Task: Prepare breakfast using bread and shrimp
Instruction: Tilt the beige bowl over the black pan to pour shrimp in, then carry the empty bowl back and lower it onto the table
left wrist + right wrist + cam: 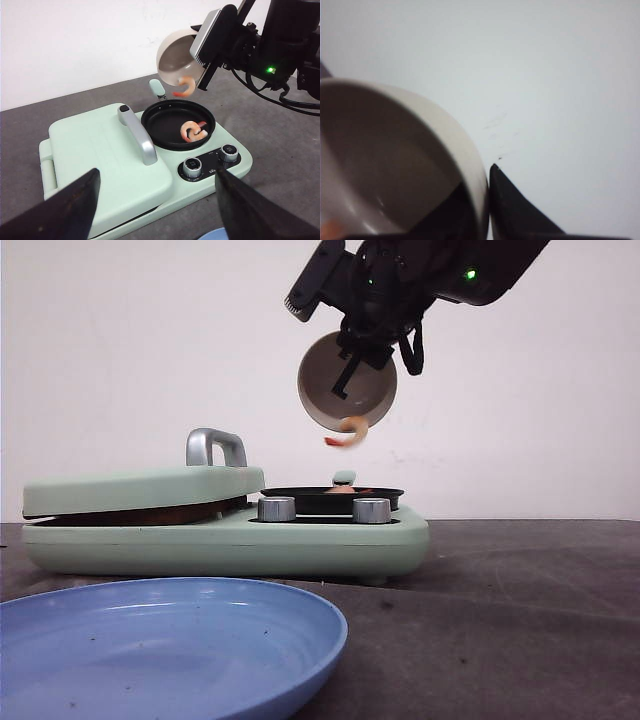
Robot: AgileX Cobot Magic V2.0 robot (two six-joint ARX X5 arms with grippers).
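Right gripper (210, 62): closed across the rim of a small white bowl (176, 61), one finger inside the wall and one outside per the right wrist view; the bowl is tipped steeply, mouth turned down toward the round black pan (178, 123) of the pale green breakfast maker (115, 180). One shrimp (187, 87) is at the bowl's lip above the pan, apparently falling or about to; whether it touches the lip cannot be told. More shrimp (193, 131) lie on the pan floor. Left gripper (155, 205): fingers spread wide, holding nothing, poised over the near edge of the breakfast maker. The grill lid (100, 155) beside the pan is shut, handle (137, 136) on top. No bread is clearly visible; a brown band shows in the lid seam in the front view, unidentified. A blue plate (160, 640) sits in front of the breakfast maker. Assessment: shrimp are light, soft and likely slick, poor candidates for pinching; tipping from the bowl suits them. The bowl is rigid and light; the rim grip appears adequate.
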